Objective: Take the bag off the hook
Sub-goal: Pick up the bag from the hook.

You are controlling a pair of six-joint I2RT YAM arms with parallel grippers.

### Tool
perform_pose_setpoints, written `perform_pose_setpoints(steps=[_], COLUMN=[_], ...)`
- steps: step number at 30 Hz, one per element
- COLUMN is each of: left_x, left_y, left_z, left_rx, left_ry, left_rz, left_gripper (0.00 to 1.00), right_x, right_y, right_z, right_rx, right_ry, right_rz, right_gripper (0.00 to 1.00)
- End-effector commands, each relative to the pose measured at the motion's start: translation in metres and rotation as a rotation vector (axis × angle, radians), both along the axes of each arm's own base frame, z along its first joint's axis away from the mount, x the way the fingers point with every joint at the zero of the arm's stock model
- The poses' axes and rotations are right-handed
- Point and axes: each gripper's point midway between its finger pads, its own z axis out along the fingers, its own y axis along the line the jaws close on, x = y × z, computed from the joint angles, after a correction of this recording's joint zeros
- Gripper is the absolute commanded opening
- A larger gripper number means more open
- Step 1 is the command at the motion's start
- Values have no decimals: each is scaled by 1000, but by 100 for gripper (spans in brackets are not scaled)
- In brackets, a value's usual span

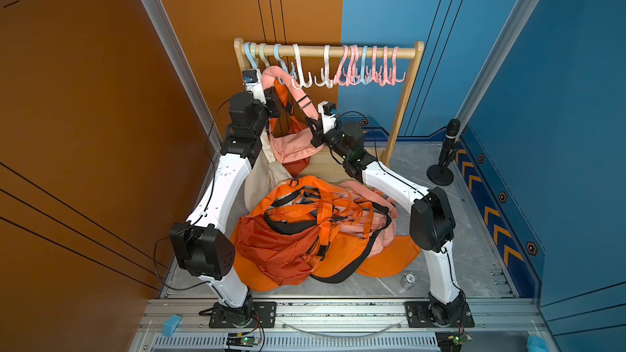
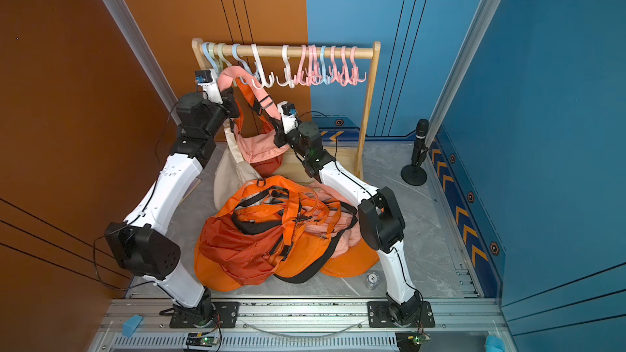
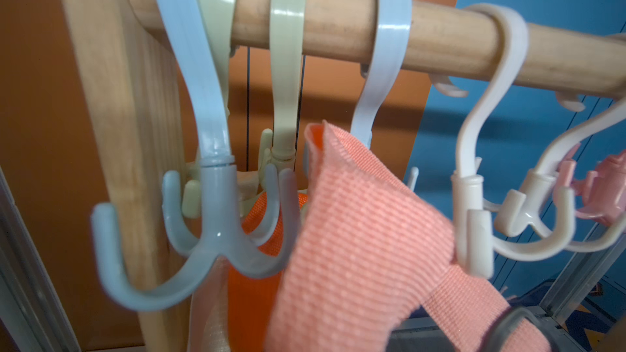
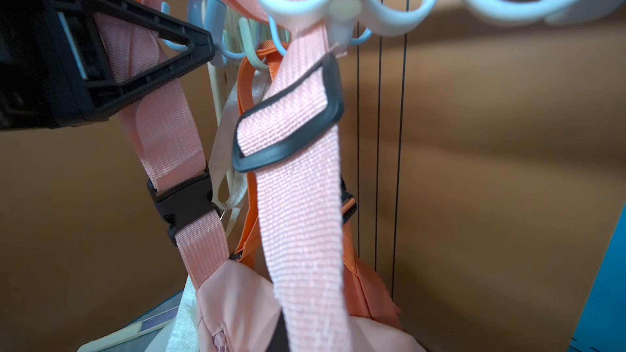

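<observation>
A pink bag [image 1: 291, 147] [image 2: 257, 148] [image 4: 244, 309] hangs under the left end of the wooden rack. Its pink webbing strap [image 3: 355, 248] [image 4: 298, 215] arches up beside a blue hook [image 1: 281, 71] and passes behind a prong of a white hook [image 1: 299, 77] [image 3: 471, 231] [image 4: 338, 5]. My left gripper [image 1: 271, 91] [image 2: 230, 91] is shut on the strap's left run just below the hooks; one of its black fingers [image 4: 118, 62] shows in the right wrist view. My right gripper [image 1: 313, 126] [image 2: 276, 130] is shut on the strap's right run, lower down, near the black slider buckle [image 4: 288, 120].
The rack's rail [image 1: 338, 52] carries several more hooks, pink ones [image 1: 369, 69] to the right. A beige bag [image 1: 261, 177] and an orange bag [image 1: 298, 165] hang beside the pink one. Orange bags [image 1: 305, 231] are piled mid-table. A microphone stand [image 1: 443, 157] is at the right.
</observation>
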Motion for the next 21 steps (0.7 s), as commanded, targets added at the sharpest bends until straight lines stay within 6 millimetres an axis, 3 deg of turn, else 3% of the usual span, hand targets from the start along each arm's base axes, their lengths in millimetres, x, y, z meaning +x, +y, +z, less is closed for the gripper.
perform_pose_setpoints(steps=[1, 13, 14, 21], left_x=[-37, -94, -99, -140], left_y=[1, 9, 10, 23], left_z=[49, 83, 85, 92], left_rx=[-7, -17, -17, -13], left_ry=[-120, -194, -197, -220], left_rz=[-22, -20, -18, 8], left_gripper=[0, 0, 0, 0], right_x=[-37, -79, -93, -129], right_y=[-6, -19, -9, -7], right_z=[59, 66, 68, 74], right_rx=[77, 43, 40, 13], right_ry=[-108, -112, -113, -134], right_rz=[40, 26, 51, 69], right_gripper=[0, 0, 0, 0])
